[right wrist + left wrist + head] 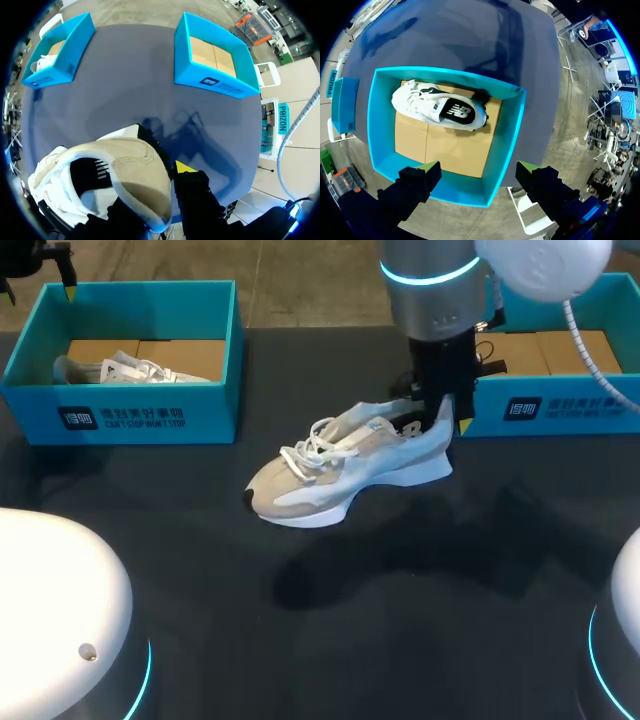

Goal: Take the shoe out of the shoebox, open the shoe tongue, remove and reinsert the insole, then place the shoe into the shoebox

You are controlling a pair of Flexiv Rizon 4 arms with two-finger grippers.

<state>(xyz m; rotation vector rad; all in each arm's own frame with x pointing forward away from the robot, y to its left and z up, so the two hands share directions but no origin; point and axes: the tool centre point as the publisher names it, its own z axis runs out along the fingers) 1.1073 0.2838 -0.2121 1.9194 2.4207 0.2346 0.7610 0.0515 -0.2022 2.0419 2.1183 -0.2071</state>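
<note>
Right gripper [440, 412] clamps the shoe [340, 472] — left gripper [477, 171] (spread) clear only wrist-side.

Right arm [432, 305] is a fat silver-grey tube with a glowing cyan ring [430, 277] round it and a glossy white rounded cap [545, 262] on the joint. A pale ribbed hose [585, 335] comes off that cap. Below the tube it's all matte black, blocky brackets, with thin black wires [490, 350] looping at the side. Left jaws have chunky square black fingers [412, 185], and the tips [429, 166] look more yellow-green than pure yellow, with some blue trim [594, 209] behind. Up front are two white domes [50, 590], cyan-ringed too, one with a little round screw [88, 651].
</note>
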